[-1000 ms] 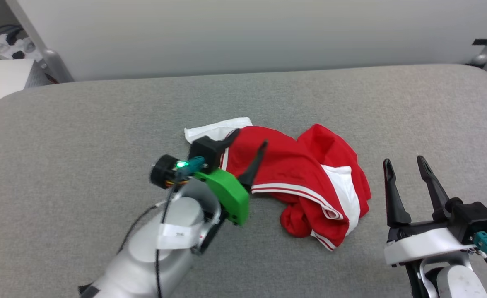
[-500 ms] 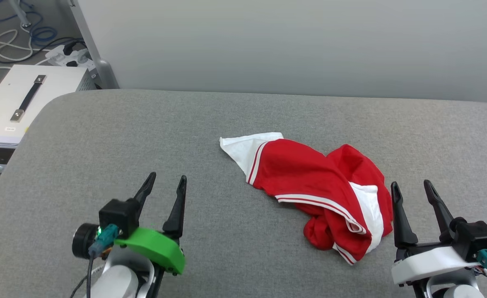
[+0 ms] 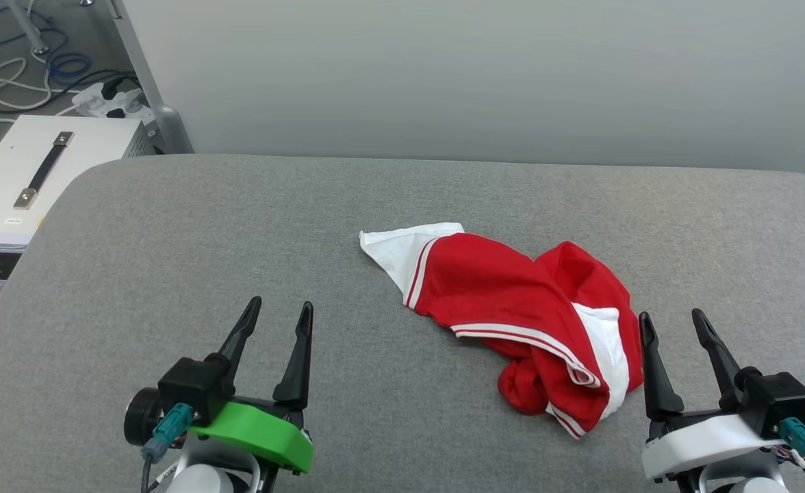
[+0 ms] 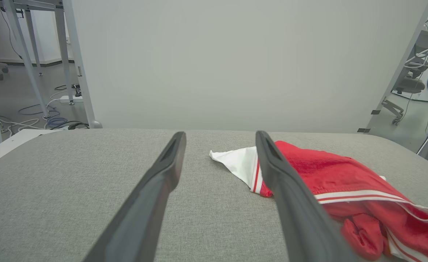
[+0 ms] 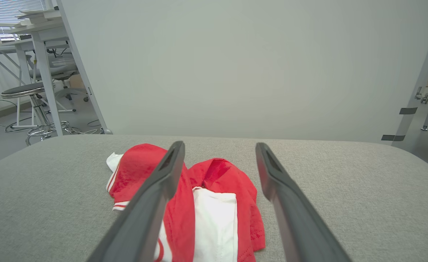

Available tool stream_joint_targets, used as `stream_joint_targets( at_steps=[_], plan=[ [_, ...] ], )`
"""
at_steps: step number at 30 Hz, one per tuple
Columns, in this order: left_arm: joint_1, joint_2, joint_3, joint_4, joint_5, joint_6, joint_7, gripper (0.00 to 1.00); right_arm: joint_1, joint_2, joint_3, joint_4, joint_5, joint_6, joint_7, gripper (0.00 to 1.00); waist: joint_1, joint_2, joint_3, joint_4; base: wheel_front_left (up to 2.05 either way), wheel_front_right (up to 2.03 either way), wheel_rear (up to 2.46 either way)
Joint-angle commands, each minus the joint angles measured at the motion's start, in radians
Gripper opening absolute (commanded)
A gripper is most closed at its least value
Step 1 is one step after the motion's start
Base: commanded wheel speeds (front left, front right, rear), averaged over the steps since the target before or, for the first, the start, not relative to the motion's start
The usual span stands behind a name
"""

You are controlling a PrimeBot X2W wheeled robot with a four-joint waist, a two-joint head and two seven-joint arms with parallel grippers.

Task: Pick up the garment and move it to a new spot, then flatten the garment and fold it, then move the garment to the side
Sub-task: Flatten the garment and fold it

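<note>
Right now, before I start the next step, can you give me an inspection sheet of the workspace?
Surface: grey table with a cloth-like top and rounded corners.
Job's things: garment, red with white parts and striped trim, lies crumpled right of centre, not flattened or folded.
Clutter: nothing seen.
Grippers: left gripper open, empty, apart from the garment; right gripper open, empty, close beside the garment's right edge.
Cables: loose cables and a power strip on the floor past the far left corner.
Surroundings: white box with a handle at left; pale panel behind the table.
</note>
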Motion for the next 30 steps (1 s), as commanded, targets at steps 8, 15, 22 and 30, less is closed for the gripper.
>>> stream_joint_targets(
  at_steps=[8, 15, 22, 30],
  plan=[
    [0.029, -0.054, 0.061, 0.02, 0.066, -0.058, -0.006, 1.0, 0.003, -0.002, 0.0, 0.01, 0.005, -0.001, -0.009, 1.0, 0.0, -0.0001, 0.0, -0.006, 0.0, 0.0, 0.0],
    [0.016, -0.082, 0.088, 0.029, 0.102, -0.088, -0.006, 1.0, -0.03, -0.041, 0.024, 0.036, 0.089, -0.001, 0.213, 1.0, 0.0, -0.0001, 0.034, 0.008, 0.0, 0.0, 0.0],
    [-0.013, -0.105, 0.103, 0.028, 0.129, -0.104, -0.006, 1.0, -0.12, -0.134, 0.026, 0.026, 0.221, -0.001, 0.781, 1.0, 0.0, -0.0001, 0.088, 0.037, 0.0, 0.0, 0.0],
    [-0.053, -0.131, 0.105, 0.036, 0.145, -0.115, -0.006, 1.0, -0.241, -0.173, -0.019, -0.011, 0.233, -0.001, 1.111, 1.0, 0.0, -0.0001, 0.161, 0.103, 0.0, 0.0, 0.0]
  ],
)
